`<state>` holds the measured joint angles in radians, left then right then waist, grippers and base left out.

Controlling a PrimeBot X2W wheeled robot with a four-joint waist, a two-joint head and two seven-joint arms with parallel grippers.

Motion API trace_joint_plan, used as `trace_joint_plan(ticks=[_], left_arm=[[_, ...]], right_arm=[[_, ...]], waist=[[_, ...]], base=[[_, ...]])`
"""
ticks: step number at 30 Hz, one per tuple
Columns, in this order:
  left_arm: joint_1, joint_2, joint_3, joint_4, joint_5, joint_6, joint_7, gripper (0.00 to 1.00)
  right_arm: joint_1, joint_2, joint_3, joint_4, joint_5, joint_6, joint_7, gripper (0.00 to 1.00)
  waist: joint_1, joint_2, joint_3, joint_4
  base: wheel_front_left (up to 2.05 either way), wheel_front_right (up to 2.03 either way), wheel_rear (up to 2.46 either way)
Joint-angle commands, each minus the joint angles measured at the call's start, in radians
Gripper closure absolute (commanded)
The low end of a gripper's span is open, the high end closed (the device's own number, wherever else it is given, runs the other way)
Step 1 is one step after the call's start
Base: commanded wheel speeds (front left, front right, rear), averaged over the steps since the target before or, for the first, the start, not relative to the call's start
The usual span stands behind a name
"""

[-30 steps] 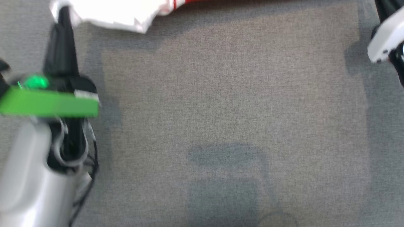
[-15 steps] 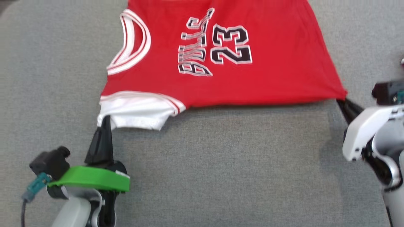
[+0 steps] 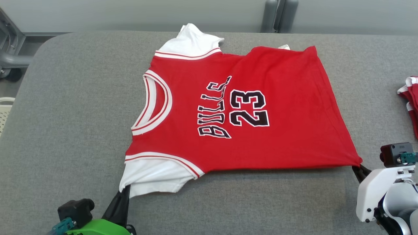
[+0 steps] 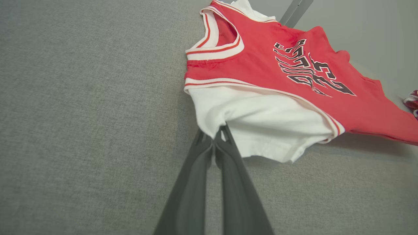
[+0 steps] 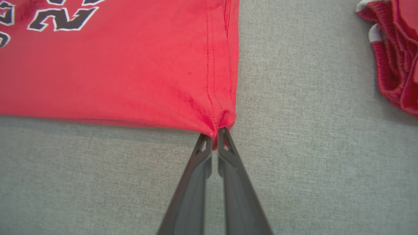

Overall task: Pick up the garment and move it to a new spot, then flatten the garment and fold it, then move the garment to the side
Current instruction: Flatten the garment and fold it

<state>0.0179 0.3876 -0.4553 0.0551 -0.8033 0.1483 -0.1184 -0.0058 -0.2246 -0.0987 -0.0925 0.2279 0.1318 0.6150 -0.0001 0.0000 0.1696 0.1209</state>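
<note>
Left gripper (image 4: 215, 137): jaws clamped on the near white sleeve (image 4: 261, 124) of the red printed cloth jersey (image 3: 287, 98). Right gripper (image 5: 215, 133): jaws clamped on its near hem corner (image 5: 225, 117). Jersey lies spread on the grey cloth-covered counter (image 3: 65, 114), collar-to-hem axis running between the jaws, body extending away from both.

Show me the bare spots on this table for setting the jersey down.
Widest: grey table left of the jersey collar. Also the near strip between left gripper and right gripper. Crowded at right, where the red bundle lies beside the hem.
</note>
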Motion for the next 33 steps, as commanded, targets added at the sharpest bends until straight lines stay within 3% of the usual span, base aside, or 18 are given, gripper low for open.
trace_joint_plan(ticks=[1, 11, 15, 27, 33], left_arm=[[0.035, 0.014, 0.005, -0.019, -0.01, 0.013, 0.01, 1.0], [0.182, 0.086, -0.013, -0.128, -0.026, 0.059, 0.086, 1.0], [0.185, 0.081, -0.012, -0.157, -0.048, 0.056, 0.096, 1.0], [-0.064, 0.022, -0.016, -0.158, -0.055, 0.028, 0.16, 1.0], [-0.236, -0.035, -0.035, -0.056, -0.036, 0.017, 0.192, 1.0]], right_arm=[[0.032, 0.008, -0.017, -0.003, -0.01, -0.002, 0.002, 1.0], [0.175, 0.08, -0.071, -0.045, 0.005, -0.002, 0.017, 1.0], [0.193, 0.104, -0.068, -0.073, 0.025, -0.002, 0.013, 1.0], [-0.002, 0.076, -0.016, -0.056, 0.094, -0.002, 0.007, 1.0], [-0.11, 0.045, 0.001, 0.034, 0.112, -0.002, -0.002, 1.0]], waist=[[0.0001, 0.0, -0.023, 0.002], [0.0001, 0.0, -0.036, -0.003], [0.0001, 0.0, -0.032, -0.011], [0.0001, 0.0, 0.007, -0.019], [0.0001, 0.0, 0.023, -0.008]], base=[[0.0, 0.0, 0.0], [0.0, 0.0, 0.0], [0.0, 0.0, 0.0], [0.0, 0.0, 0.0], [0.0, 0.0, 0.0]])
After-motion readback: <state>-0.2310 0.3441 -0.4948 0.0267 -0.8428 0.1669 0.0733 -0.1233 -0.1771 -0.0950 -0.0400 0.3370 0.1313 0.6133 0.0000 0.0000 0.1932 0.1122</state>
